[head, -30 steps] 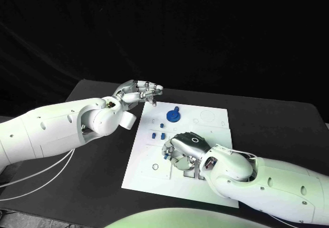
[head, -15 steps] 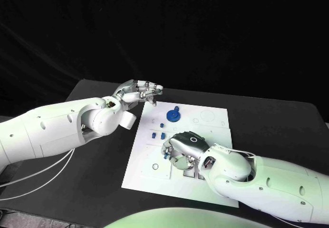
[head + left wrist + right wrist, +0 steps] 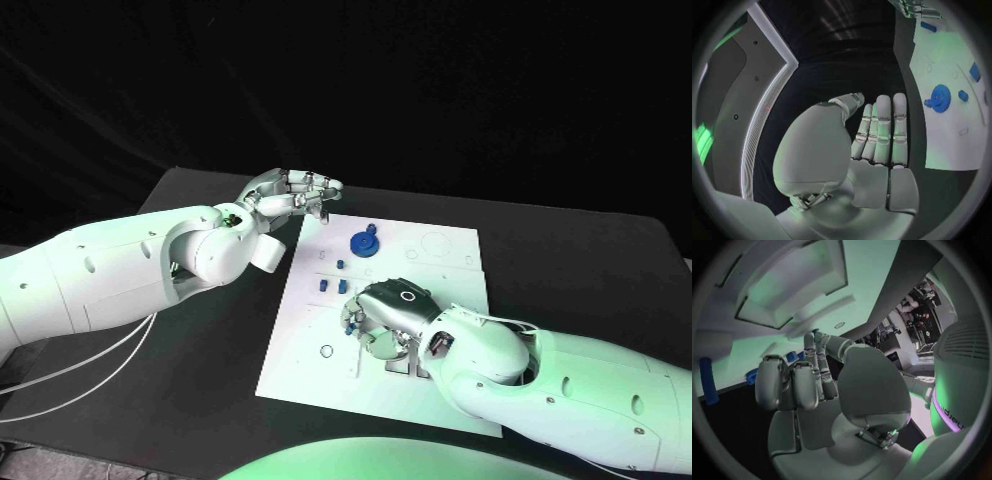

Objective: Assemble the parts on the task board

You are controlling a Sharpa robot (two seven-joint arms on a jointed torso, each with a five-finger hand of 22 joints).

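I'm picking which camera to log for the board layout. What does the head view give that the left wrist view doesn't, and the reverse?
Head view alone: the task board in full, with the right hand low over its middle beside a row of small blue parts, and the left hand raised off the board's far corner.

Left wrist view alone: the left hand's palm side, fingers straight and together, holding nothing.

Both: the blue gear and the white board around it.

A matte black worktop (image 3: 173, 400) fills the lower half of the frame, its far edge running from the middle left to the right; a black cloth backdrop (image 3: 433, 90) hangs behind it, across the whole upper half.
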